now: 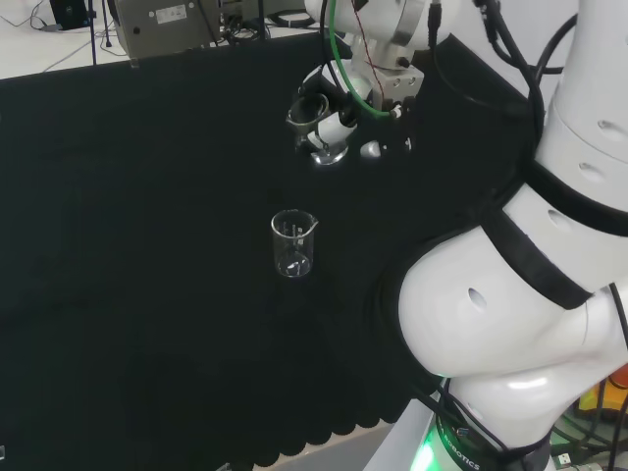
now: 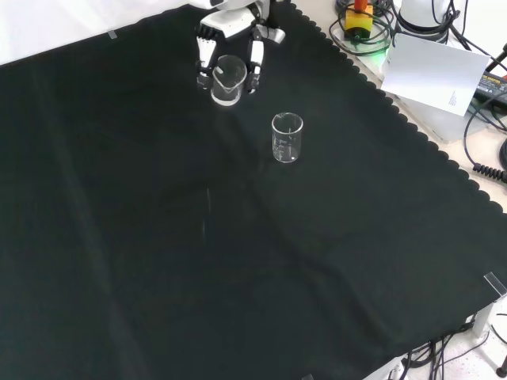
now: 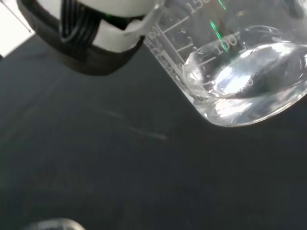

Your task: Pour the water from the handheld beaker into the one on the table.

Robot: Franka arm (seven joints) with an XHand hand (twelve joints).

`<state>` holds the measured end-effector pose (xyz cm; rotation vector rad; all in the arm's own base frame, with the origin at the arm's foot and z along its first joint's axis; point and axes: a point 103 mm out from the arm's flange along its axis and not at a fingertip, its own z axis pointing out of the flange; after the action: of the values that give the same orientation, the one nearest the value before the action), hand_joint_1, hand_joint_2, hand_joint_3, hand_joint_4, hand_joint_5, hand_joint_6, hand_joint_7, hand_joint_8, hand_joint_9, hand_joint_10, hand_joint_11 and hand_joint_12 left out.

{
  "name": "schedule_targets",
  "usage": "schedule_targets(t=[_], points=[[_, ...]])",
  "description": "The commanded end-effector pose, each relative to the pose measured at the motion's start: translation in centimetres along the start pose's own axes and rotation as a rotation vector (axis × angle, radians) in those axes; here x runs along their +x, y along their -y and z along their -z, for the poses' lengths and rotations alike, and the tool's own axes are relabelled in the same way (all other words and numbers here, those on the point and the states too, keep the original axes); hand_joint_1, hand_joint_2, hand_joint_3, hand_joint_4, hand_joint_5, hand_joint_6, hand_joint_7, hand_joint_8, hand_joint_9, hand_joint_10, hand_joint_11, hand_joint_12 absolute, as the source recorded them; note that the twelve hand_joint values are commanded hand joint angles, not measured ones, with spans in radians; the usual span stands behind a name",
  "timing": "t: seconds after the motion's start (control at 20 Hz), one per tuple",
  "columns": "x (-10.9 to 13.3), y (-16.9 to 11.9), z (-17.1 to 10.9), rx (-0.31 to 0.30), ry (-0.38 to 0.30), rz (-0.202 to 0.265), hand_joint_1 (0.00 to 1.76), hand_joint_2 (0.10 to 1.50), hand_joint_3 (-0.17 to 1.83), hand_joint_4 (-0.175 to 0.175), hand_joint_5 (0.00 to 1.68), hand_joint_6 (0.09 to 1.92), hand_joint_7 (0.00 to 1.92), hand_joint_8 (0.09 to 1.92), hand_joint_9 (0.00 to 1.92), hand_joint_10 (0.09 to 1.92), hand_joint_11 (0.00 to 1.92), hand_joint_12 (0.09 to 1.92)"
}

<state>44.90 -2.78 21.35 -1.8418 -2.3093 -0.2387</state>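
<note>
Altogether two beakers: one beaker [image 2: 227, 80] clasped in the hand's [image 2: 230, 36] curled fingers [image 2: 255, 67], another beaker [image 2: 287, 138] standing on the cloth [image 2: 238, 261].

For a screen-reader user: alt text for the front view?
The hand holds a clear beaker above black cloth near the view's top. A second clear beaker stands upright on the cloth, lower right of it.

Head view looks over the arm, front view faces it; both share the cloth [image 2: 238, 261].
</note>
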Motion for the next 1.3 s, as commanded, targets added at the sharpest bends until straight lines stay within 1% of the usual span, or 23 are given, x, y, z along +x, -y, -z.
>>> schedule_targets(t=[0.05,0.15,0.3,0.35,0.45,0.65,1.05,1.3], points=[[0.5,3.9,-0.4,0.092,0.102,0.008,1.32,1.01,-0.17,-0.175,1.52,0.09,1.57,0.09,1.79,0.09,1.52,0.6],[0.7,4.7,-0.6,0.118,0.119,0.013,1.32,1.01,-0.17,-0.175,1.52,0.09,1.57,0.09,1.79,0.09,1.52,0.6],[1.1,5.8,-1.0,0.162,0.164,0.021,1.32,1.01,-0.17,-0.175,1.52,0.09,1.57,0.09,1.79,0.09,1.52,0.6],[1.2,6.1,-1.1,0.177,0.191,0.023,1.32,1.01,-0.17,-0.175,1.52,0.09,1.57,0.09,1.79,0.09,1.52,0.6],[1.4,6.7,-1.4,0.207,0.218,0.028,1.32,1.01,-0.17,-0.175,1.53,0.09,1.57,0.09,1.79,0.09,1.52,0.59],[2.0,7.3,-1.8,0.268,0.299,0.057,1.32,1.01,-0.17,-0.175,1.53,0.09,1.57,0.09,1.79,0.09,1.53,0.59],[3.3,7.8,-2.4,0.341,0.375,0.086,1.32,1.01,-0.17,-0.175,1.53,0.09,1.57,0.09,1.8,0.09,1.53,0.59],[3.6,7.9,-2.5,0.382,0.422,0.09,1.32,1.01,-0.17,-0.175,1.53,0.09,1.57,0.09,1.8,0.09,1.53,0.59]])
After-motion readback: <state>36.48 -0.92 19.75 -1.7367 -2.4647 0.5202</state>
